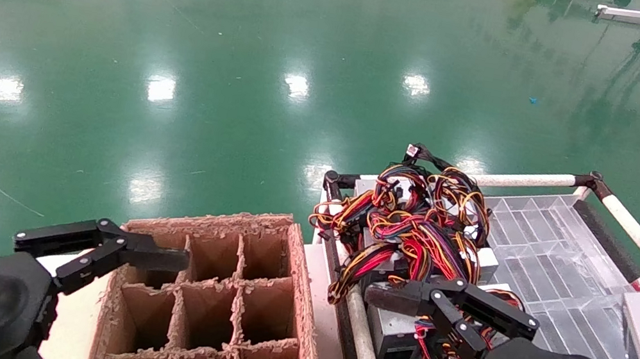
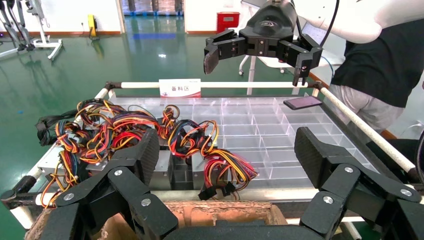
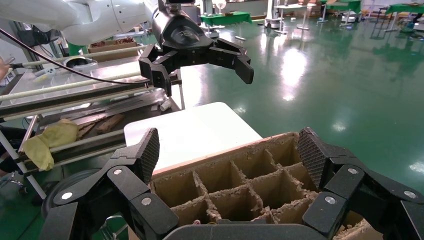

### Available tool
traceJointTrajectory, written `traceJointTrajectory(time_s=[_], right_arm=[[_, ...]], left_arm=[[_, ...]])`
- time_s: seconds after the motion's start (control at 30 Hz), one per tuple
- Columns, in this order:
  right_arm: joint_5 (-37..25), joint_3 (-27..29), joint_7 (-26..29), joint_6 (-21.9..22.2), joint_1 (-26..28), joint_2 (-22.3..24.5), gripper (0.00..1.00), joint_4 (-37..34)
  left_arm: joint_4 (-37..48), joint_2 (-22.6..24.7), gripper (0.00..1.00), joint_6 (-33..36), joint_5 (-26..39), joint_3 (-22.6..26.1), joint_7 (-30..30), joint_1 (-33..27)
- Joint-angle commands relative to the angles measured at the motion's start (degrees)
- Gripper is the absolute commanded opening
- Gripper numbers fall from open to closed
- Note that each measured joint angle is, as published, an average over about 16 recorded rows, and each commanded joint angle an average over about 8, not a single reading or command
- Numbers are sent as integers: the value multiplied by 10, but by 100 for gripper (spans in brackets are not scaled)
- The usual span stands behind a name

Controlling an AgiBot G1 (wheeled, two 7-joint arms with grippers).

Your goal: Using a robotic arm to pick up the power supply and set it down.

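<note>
Power supply (image 1: 397, 339) looked heavy, rigid, its wire bunch floppy and snag-prone; grip the metal box sides; right gripper (image 1: 451, 305) hovered wide open, empty.

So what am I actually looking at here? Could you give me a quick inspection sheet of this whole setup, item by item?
Surface: a cart with white rails and a clear divided tray, next to a white table.
Job's things: power supplies, small grey boxes, piled at the tray's left end; none is held.
Clutter: a cardboard box with empty divider cells on the table; a dark flat device on the tray's far edge.
Grippers: left gripper open, over the box's left edge; right gripper open, above the pile.
Cables: red, yellow, orange and black wire bunches tangled over the supplies.
Surroundings: glossy green floor; a person in a black top beside the cart.
</note>
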Motion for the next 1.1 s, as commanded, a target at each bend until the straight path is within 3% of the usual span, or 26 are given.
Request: traceJointTrajectory(time_s=[0.03, 0.33, 0.6, 0.67, 0.87, 0.93, 1.1], right_arm=[[2, 1, 0, -1, 0, 0, 100, -1], [-74, -36, -1, 12, 1, -15, 100, 20], [-189, -100, 6, -2, 47, -56, 98, 30], [-212, -115, 8, -6, 60, -70, 81, 30], [-269, -152, 14, -13, 95, -109, 8, 30], [-287, -164, 16, -13, 107, -120, 0, 30], [-327, -188, 24, -11, 130, -147, 0, 29]], left_arm=[[0, 0, 0, 0, 0, 0, 0, 0], [0, 0, 2, 0, 0, 0, 0, 0], [0, 0, 0, 0, 0, 0, 0, 0], [0, 0, 0, 0, 0, 0, 0, 0], [0, 0, 0, 0, 0, 0, 0, 0], [0, 0, 0, 0, 0, 0, 0, 0], [0, 0, 0, 0, 0, 0, 0, 0]])
